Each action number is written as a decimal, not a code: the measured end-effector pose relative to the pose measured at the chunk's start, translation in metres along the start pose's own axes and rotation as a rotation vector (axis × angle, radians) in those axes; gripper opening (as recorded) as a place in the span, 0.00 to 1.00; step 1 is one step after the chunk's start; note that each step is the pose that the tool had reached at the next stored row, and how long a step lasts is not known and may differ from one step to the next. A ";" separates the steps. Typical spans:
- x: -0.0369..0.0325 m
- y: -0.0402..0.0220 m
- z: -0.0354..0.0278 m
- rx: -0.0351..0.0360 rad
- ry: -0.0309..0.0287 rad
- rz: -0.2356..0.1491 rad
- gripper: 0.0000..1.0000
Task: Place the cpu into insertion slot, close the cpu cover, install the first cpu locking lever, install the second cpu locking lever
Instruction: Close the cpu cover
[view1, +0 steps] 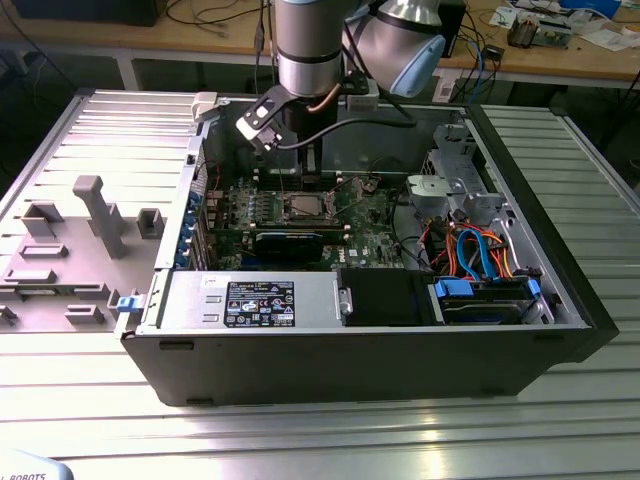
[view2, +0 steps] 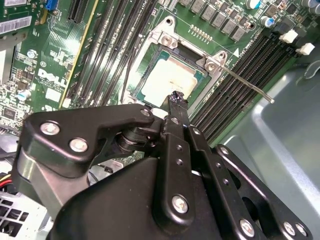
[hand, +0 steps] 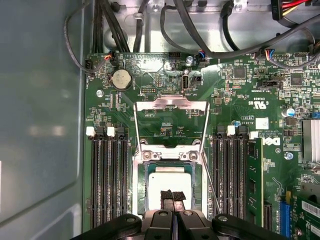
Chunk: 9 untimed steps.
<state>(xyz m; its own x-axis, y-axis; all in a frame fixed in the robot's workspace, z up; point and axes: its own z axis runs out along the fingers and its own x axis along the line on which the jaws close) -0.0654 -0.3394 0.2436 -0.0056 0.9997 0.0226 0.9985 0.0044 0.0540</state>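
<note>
Black pincer (hand: 172, 196), closed, over silvery square cpu (hand: 159, 182).

Workshop or robotics lab: an opened desktop computer case (view1: 380, 365) lies on a ribbed aluminium table (view1: 400, 440). In the exterior view a cable-strewn wooden workbench (view1: 580, 62) runs at twelve o'clock, a grey fixture plate (view1: 60, 250) at nine

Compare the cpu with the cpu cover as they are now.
The cpu is a solid silvery-grey square; the cpu cover is a thin metal frame with an open window. The cpu lies flat in the insertion slot; the cpu cover is swung open, off it. Both are square and metallic.
</note>
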 end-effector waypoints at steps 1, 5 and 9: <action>0.0000 0.0001 -0.0012 0.0000 0.0000 0.000 0.11; 0.0002 0.0004 -0.0069 0.0000 0.0001 0.000 0.11; 0.0004 0.0009 -0.0161 0.0000 0.0000 0.000 0.11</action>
<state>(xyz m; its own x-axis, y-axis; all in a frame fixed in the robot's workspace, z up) -0.0655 -0.3394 0.2597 -0.0056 0.9997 0.0225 0.9985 0.0044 0.0540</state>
